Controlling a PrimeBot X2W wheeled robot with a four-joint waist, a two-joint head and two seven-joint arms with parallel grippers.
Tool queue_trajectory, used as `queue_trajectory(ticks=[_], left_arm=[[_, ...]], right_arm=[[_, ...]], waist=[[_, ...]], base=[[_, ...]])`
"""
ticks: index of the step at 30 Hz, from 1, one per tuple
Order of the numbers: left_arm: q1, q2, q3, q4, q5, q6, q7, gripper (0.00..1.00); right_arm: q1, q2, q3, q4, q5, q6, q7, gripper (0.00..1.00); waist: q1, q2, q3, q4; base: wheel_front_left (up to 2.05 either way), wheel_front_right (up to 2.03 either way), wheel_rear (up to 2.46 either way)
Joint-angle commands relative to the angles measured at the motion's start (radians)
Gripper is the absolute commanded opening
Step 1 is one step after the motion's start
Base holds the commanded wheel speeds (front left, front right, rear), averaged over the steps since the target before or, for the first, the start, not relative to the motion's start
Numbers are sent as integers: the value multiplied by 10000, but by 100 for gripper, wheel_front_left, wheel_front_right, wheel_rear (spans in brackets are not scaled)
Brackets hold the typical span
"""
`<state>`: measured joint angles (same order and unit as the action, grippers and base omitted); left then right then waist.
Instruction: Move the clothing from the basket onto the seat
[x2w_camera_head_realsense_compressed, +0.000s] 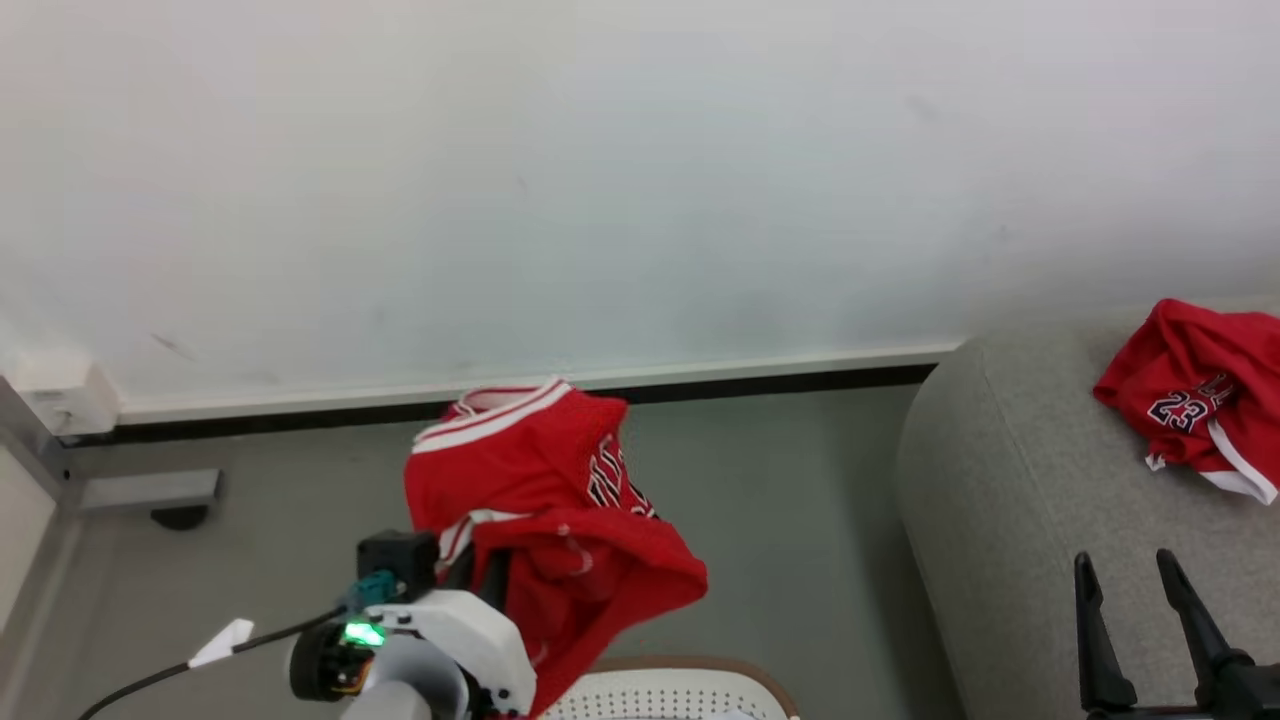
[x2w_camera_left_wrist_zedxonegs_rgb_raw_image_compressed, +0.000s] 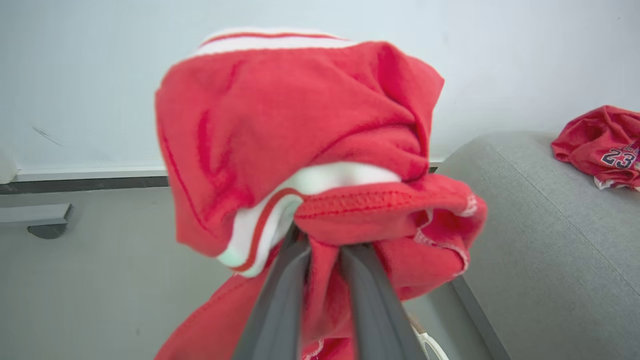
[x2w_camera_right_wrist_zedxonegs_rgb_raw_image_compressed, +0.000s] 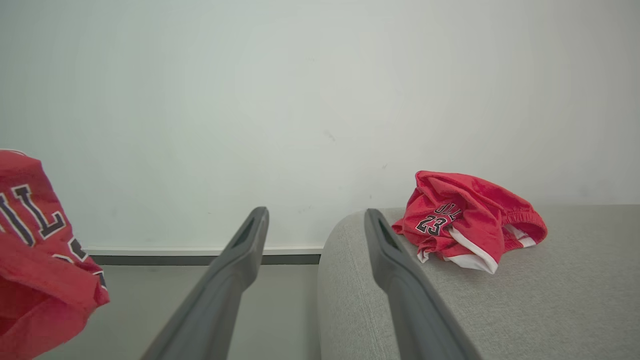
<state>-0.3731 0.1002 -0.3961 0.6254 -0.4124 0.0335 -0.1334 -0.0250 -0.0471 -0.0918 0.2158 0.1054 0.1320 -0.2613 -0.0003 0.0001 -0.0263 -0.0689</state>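
Observation:
My left gripper (x2w_camera_left_wrist_zedxonegs_rgb_raw_image_compressed: 324, 245) is shut on a red garment (x2w_camera_head_realsense_compressed: 545, 500) with white trim, which hangs bunched over its fingers above the white basket (x2w_camera_head_realsense_compressed: 670, 690). The same garment (x2w_camera_left_wrist_zedxonegs_rgb_raw_image_compressed: 300, 145) drapes over the fingertips in the left wrist view and shows at the left edge of the right wrist view (x2w_camera_right_wrist_zedxonegs_rgb_raw_image_compressed: 35, 255). A second red garment (x2w_camera_head_realsense_compressed: 1195, 395) printed 23 lies crumpled on the light-grey seat (x2w_camera_head_realsense_compressed: 1040, 500), also seen on the seat as garment (x2w_camera_right_wrist_zedxonegs_rgb_raw_image_compressed: 465, 220) and garment (x2w_camera_left_wrist_zedxonegs_rgb_raw_image_compressed: 602, 145). My right gripper (x2w_camera_head_realsense_compressed: 1125, 565) stands open over the seat's front, holding nothing, open gripper (x2w_camera_right_wrist_zedxonegs_rgb_raw_image_compressed: 315, 217).
A pale wall (x2w_camera_head_realsense_compressed: 600, 180) with a white skirting and dark strip runs behind. Grey floor (x2w_camera_head_realsense_compressed: 790, 520) lies between basket and seat. A grey bracket with a foot (x2w_camera_head_realsense_compressed: 160, 495) sits at the left. A black cable (x2w_camera_head_realsense_compressed: 200, 655) trails from my left wrist.

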Motion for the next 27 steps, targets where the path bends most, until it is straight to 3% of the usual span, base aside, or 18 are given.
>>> queue_trajectory(ticks=[1,9,19,27], left_arm=[[161,174,97,-328,-120,112,-88,0],[473,579,311,-1694,-134,366,-366,0],[268,917,245,-2431,-15,481,123,0],[77,897,0,-2847,40,431,460,0]], right_arm=[[224,-28,50,-24,-44,-24,-25,100],[542,-30,301,-107,16,-24,-25,100],[657,-67,793,-115,8,-25,-25,100],[53,-527,1944,-316,299,-25,-25,100]], waist=[[3,-1,-238,78],[3,-1,-533,9],[3,-1,-615,-68],[3,-1,-511,-122]], base=[[0,0,0],[0,0,0],[0,0,0],[0,0,0]])
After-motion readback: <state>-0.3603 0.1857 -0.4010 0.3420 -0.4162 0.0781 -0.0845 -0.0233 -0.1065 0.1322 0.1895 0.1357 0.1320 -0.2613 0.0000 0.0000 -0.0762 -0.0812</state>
